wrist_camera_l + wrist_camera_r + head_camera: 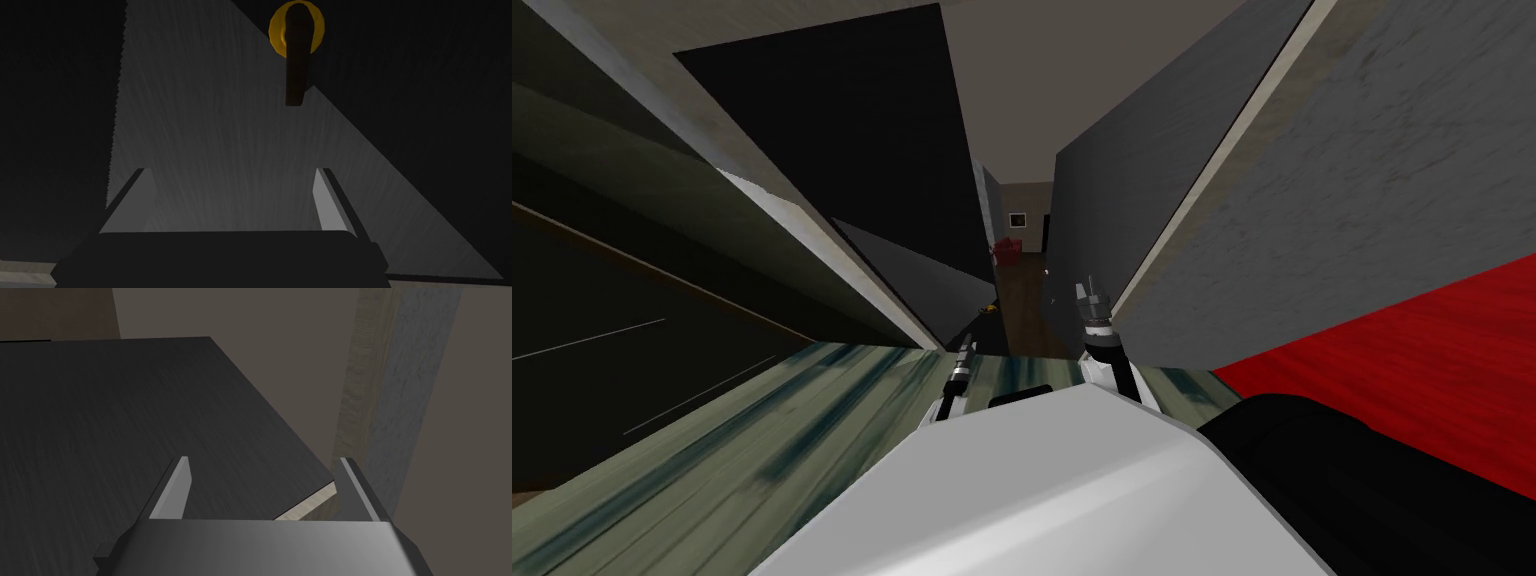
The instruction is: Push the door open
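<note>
The robot stands at the doorway with both arms forward. The left gripper, fingers spread wide and empty, faces the grey door just short of its dark lever handle — likely set to press the flat panel, not grasp. The right gripper, equally wide, points at a dark grey panel near its edge by the pale frame — probably bracing that side.

The left gripper faces a grey door, its fingers spread apart. Ahead hangs a dark lever handle on a gold rosette.
</note>
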You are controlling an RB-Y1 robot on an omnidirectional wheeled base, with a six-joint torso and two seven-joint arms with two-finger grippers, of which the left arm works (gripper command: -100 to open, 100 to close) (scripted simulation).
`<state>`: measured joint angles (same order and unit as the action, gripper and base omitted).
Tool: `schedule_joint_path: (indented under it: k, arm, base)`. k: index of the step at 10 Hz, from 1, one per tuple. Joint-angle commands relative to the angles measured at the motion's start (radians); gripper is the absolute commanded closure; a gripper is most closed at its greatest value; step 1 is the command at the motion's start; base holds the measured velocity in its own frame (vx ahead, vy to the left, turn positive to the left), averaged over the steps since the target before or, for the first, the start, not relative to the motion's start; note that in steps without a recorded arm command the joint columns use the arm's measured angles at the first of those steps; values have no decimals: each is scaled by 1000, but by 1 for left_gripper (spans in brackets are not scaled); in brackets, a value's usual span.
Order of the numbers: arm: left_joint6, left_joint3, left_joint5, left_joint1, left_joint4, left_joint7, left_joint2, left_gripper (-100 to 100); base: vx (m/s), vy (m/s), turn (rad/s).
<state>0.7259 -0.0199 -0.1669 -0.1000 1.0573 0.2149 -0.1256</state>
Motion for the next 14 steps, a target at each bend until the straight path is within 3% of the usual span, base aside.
schedule_joint_path:
  k: [1, 7, 10, 14]
  arm:
    - [8, -1, -4, 11, -30, 8, -1, -100]
    - [45, -9, -21, 52, -164, 41, -3, -100]
    - [56, -11, -26, 64, -202, 51, -3, -100]
    - [58, -3, -18, 76, -216, 39, 2, -100]
  base:
    - [77, 37, -66]
    - [88, 62, -101]
    - [56, 34, -55]
    - [129, 4, -25]
